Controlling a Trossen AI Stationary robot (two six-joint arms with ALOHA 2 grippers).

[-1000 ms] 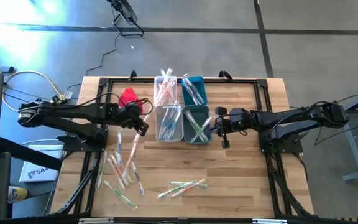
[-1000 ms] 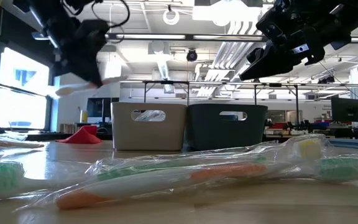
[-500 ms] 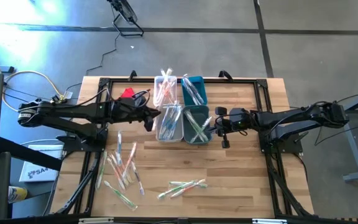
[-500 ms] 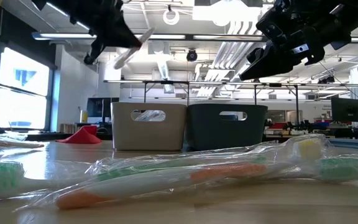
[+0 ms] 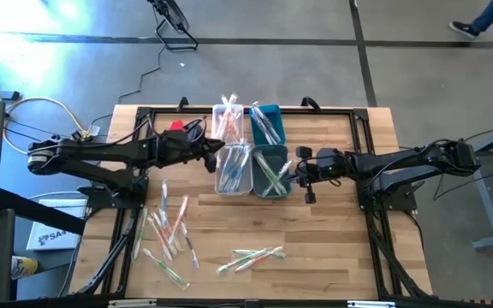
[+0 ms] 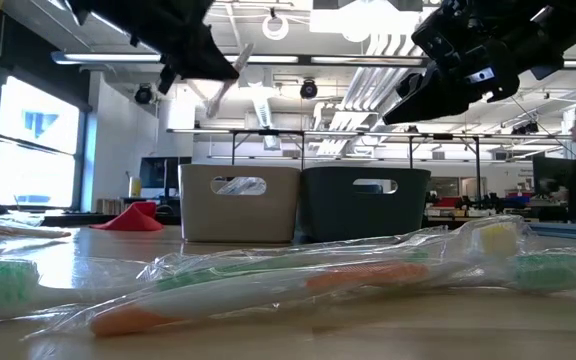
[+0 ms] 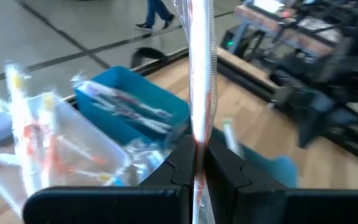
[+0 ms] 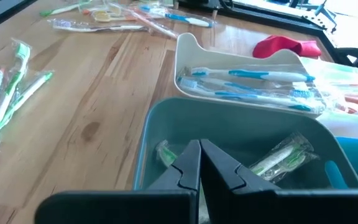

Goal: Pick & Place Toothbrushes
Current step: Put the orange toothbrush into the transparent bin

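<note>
My left gripper (image 5: 217, 159) hangs high over the near white bin (image 5: 233, 169), shut on a wrapped toothbrush with an orange-and-white handle (image 7: 199, 74). In the low view that toothbrush (image 6: 230, 72) juts out past the gripper (image 6: 216, 62). Four bins hold wrapped toothbrushes: far white (image 5: 228, 122), far teal (image 5: 265, 122), near white, near teal (image 5: 270, 171). Loose toothbrushes lie flat on the table at near left (image 5: 168, 227) and near middle (image 5: 251, 257). My right gripper (image 8: 199, 163) hovers shut and empty at the near teal bin's right rim. My left gripper pinches the wrapped toothbrush between its two fingers, near the middle of the toothbrush (image 7: 196, 144). The fingers lie across it, coming almost level from the table's left. The two free ends stick out beyond the fingers, lifted clear above the bins.
A red cloth (image 5: 176, 130) lies on the table left of the far white bin. A black frame rail (image 5: 246, 109) runs along the table's far edge. Bare wood lies at near right (image 5: 341, 239). A person walks beyond the far edge (image 5: 486, 17).
My left gripper has risen and gone toward the table's right and far edge, from above the loose pile to over the white bins. It has tipped up from pointing down to nearly level, and the toothbrush has swung with it, still held.
</note>
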